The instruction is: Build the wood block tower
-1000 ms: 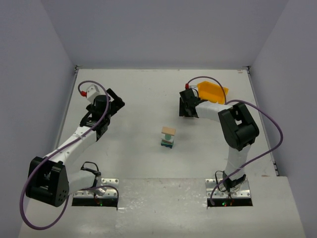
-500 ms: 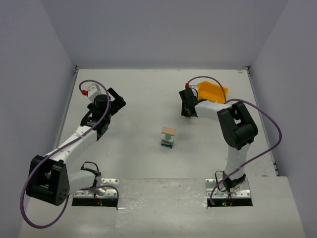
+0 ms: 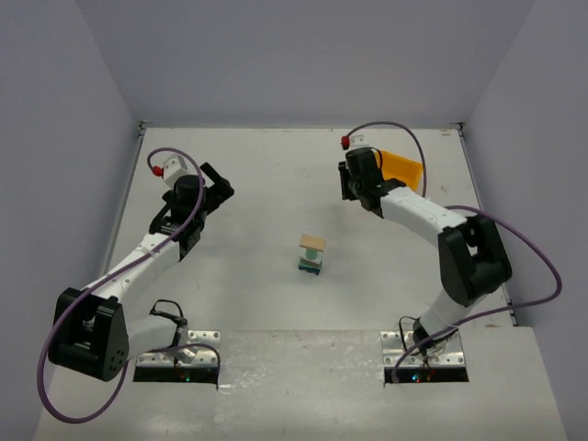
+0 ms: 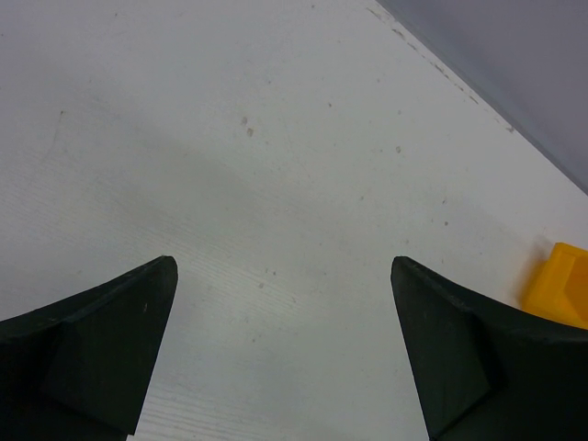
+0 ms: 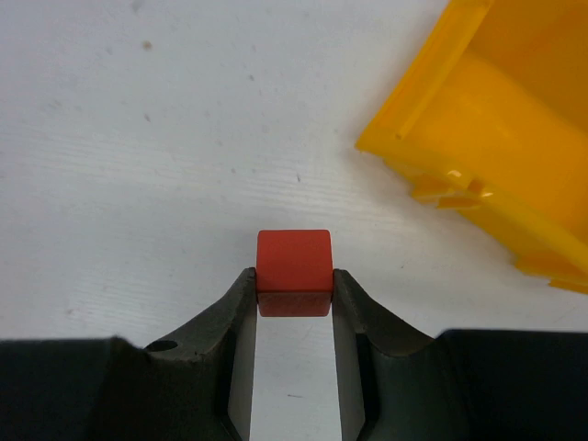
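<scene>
Clamped between the right gripper (image 5: 294, 277) fingertips: red block (image 5: 294, 260), probably light, rigid, smooth-painted; best pinched across opposite flat faces. Left gripper (image 4: 283, 276) spread wide, empty.

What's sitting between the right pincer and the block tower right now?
Nothing: the top view shows only bare table between the right pincer, shut on a red block, and the block tower.
</scene>
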Action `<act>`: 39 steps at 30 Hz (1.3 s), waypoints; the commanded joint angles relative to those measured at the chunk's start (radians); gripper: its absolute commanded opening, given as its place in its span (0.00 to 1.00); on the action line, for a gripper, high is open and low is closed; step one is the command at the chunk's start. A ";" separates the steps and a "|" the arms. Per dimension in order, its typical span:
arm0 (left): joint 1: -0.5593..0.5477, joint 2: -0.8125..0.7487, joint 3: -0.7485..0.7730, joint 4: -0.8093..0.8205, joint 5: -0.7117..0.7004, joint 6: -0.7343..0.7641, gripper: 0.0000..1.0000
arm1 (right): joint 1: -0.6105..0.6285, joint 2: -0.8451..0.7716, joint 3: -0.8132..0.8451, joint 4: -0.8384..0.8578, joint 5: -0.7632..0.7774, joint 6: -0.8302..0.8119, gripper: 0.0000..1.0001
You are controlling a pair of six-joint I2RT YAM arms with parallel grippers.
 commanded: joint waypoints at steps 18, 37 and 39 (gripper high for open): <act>0.000 -0.041 0.000 0.029 0.011 0.025 1.00 | 0.334 -0.403 0.107 -0.427 -0.516 -0.494 0.19; 0.000 -0.035 -0.003 0.041 0.022 0.030 1.00 | 0.411 -0.428 0.054 -0.443 -0.398 -0.439 0.24; 0.000 -0.035 -0.003 0.041 0.024 0.030 1.00 | 0.411 -0.421 0.059 -0.448 -0.390 -0.429 0.24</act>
